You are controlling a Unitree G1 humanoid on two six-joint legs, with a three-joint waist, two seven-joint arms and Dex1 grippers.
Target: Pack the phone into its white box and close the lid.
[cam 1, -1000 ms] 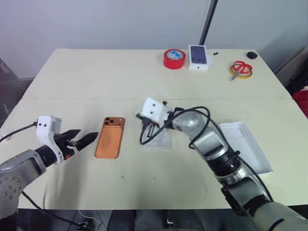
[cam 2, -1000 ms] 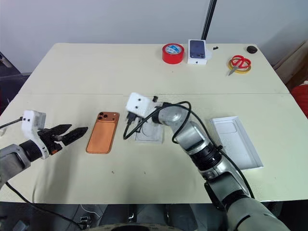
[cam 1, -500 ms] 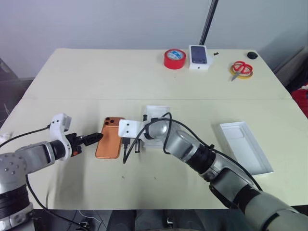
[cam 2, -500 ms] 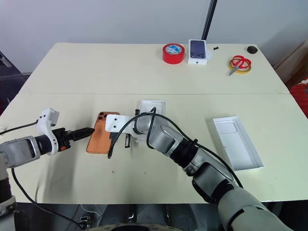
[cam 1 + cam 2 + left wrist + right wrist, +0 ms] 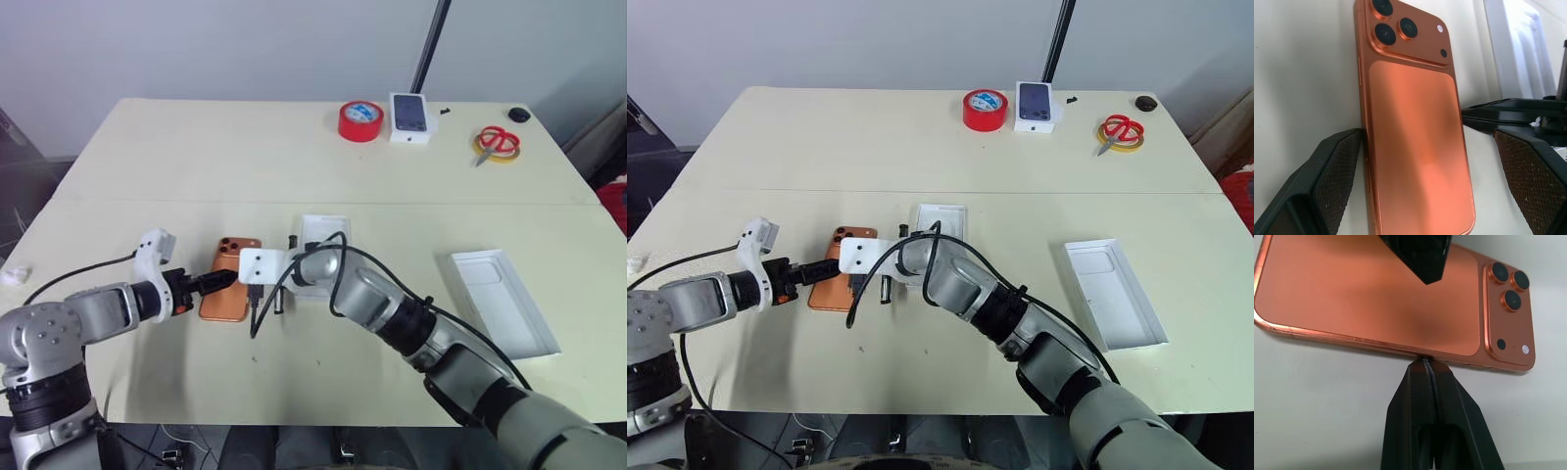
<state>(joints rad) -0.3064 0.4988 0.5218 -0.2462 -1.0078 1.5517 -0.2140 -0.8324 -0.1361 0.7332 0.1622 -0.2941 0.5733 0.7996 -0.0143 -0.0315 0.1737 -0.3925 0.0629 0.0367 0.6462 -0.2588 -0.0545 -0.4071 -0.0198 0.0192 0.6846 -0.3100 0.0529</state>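
Now both of your arms have closed in on the slim copper-orange phone [image 5: 232, 281], which lies camera-side up on the cream table [image 5: 196, 147], left of centre and towards the near edge. A second ago your right arm hung over the shallow white box [image 5: 320, 255] and your left gripper stood off to the left of the phone; since then both have moved to its long edges.

Your left gripper [image 5: 217, 282] has its black textured fingers [image 5: 1334, 176] spread wide, straddling the middle of the phone, one finger touching its left edge. Your right gripper [image 5: 1428, 363] is pinched shut, holding nothing, its tip pressed against the phone's right edge.

The white box sits just right of the phone, beyond your right wrist. The flat white lid panel with an oval recess [image 5: 505, 299] lies well apart on the right.

This looks like a brace-and-pick setup: the shut right tip steadies the phone while the left fingers close. Nothing is lifted yet, so packing has barely begun.
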